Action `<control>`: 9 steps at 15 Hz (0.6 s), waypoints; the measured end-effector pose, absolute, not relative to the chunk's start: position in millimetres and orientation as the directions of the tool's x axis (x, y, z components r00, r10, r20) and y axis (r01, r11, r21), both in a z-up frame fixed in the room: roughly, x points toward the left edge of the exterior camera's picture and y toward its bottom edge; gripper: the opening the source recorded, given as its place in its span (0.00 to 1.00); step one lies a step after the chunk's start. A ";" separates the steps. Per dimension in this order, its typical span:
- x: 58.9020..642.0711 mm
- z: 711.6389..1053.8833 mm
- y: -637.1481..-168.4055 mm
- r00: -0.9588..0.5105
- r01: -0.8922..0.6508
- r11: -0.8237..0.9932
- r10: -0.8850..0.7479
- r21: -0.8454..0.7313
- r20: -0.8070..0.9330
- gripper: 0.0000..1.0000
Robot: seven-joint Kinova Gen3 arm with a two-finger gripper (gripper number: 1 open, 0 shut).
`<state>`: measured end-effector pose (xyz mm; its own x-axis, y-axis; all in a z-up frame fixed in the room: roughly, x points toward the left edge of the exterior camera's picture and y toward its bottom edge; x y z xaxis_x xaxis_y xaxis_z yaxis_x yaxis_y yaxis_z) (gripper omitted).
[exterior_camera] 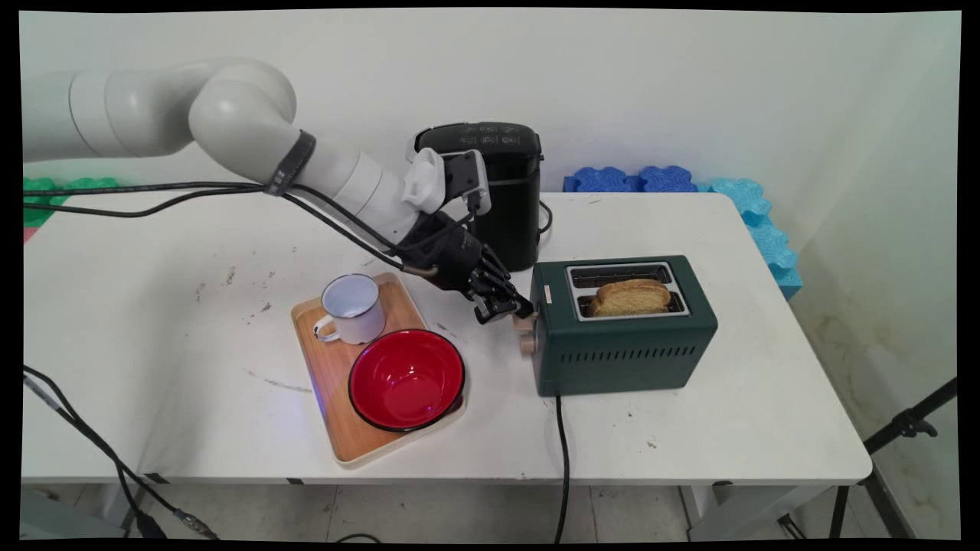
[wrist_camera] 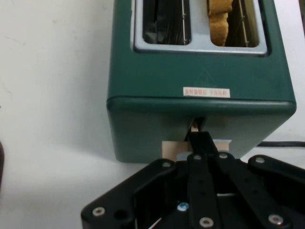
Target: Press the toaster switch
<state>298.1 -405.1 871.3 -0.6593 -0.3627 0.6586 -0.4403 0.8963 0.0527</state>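
Black two-finger gripper [exterior_camera: 511, 308], fingers drawn together, pressing on pale wooden lever [exterior_camera: 526, 330] of dark green metal toaster [exterior_camera: 624, 325] near table's right edge; browned toast slice [exterior_camera: 629, 297] standing raised in near slot, far slot bare.

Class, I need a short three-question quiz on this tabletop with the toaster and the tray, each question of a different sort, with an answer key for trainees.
1. True or false: the slice of browned toast sits in the slot of the dark green two-slot toaster nearer the camera in the main view.
2. Which two things stand on the light wooden tray?
A. white enamel mug and red bowl with black rim
B. mug and black kettle
C. bowl and toast
3. Fill in: the black two-finger gripper is at the toaster's pale ____, on its end face.

Key: 1 true; 2 A; 3 lever.
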 end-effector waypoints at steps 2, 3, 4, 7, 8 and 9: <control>299.1 868.1 -405.5 -0.656 -0.443 0.895 -0.361 0.048 0.663 0.00; 299.6 866.6 -405.7 -0.654 -0.446 0.894 -0.360 0.046 0.665 0.00; 299.8 864.7 -405.9 -0.650 -0.449 0.893 -0.361 0.046 0.668 0.00; 300.5 859.5 -405.4 -0.642 -0.456 0.889 -0.365 0.047 0.674 0.00; 301.0 857.7 -404.9 -0.640 -0.458 0.888 -0.367 0.048 0.675 0.00; 301.3 856.5 -404.6 -0.639 -0.459 0.887 -0.368 0.049 0.675 0.00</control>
